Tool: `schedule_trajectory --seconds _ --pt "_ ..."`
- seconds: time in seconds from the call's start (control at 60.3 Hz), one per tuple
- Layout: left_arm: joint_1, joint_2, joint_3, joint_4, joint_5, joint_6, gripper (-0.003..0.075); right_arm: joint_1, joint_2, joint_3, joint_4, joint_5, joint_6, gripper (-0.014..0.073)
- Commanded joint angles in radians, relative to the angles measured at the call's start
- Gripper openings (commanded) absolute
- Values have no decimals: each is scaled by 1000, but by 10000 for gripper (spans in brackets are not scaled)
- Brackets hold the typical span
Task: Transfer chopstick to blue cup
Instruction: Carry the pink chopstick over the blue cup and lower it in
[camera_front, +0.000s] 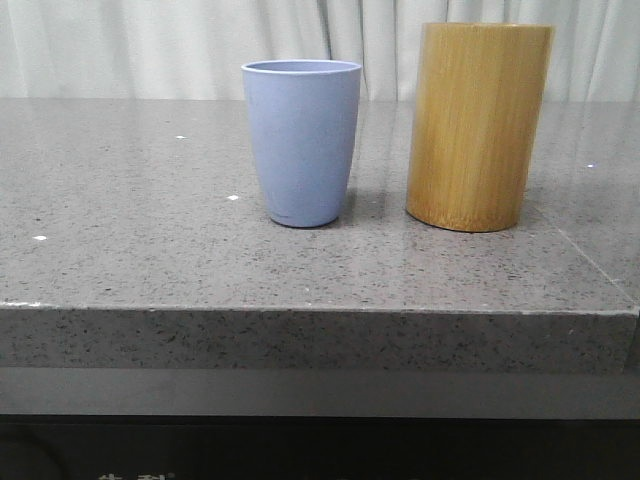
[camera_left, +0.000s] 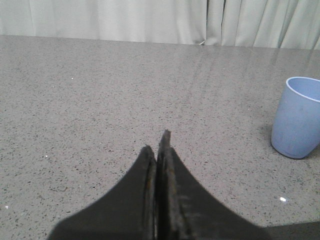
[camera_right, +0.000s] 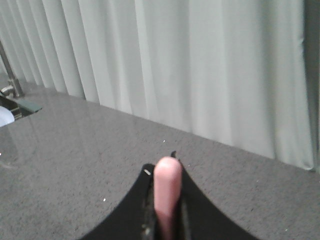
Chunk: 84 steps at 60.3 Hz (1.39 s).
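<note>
The blue cup (camera_front: 302, 140) stands upright near the middle of the grey table and looks empty from the front. It also shows in the left wrist view (camera_left: 298, 117), off to the side of my left gripper (camera_left: 156, 145), which is shut and empty above bare tabletop. My right gripper (camera_right: 162, 167) is shut on a pale pink chopstick (camera_right: 167, 185); its rounded end sticks out between the fingers, over the table and facing the curtain. Neither gripper shows in the front view.
A tall tan bamboo cylinder (camera_front: 478, 125) stands just right of the blue cup. The grey stone table (camera_front: 150, 260) has its front edge close to the camera. A white curtain (camera_front: 150, 45) hangs behind the table.
</note>
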Motion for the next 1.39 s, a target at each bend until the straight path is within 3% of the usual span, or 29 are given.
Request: schedule_trajectory --seconds 0.0,0.249,0.498,0.697,0.796,1.012,1.228,1.377 --pt "2 10 -24 -10 -87 -9 -19 13 23 -35 -12 -105 -10 -81" --pt "2 10 -24 -10 -87 -9 -19 13 134 -35 -24 -91 -16 -72" --pt "2 10 -24 -10 -87 -9 -19 13 159 -35 -24 -70 -16 177" --pt "2 10 -24 -10 -87 -9 -19 13 140 -35 -40 -68 -16 248" --pt "2 10 -24 -10 -87 -9 -19 12 100 -37 -70 -59 -16 211" --pt "2 10 -24 -10 -87 -9 -19 -59 0 -125 -80 185 -16 -121" --pt "2 10 -24 -10 -87 -9 -19 -225 -108 -167 -89 420 -16 -113" --pt "2 10 -24 -10 -87 -9 -19 -361 -218 -88 -100 449 -15 -113"
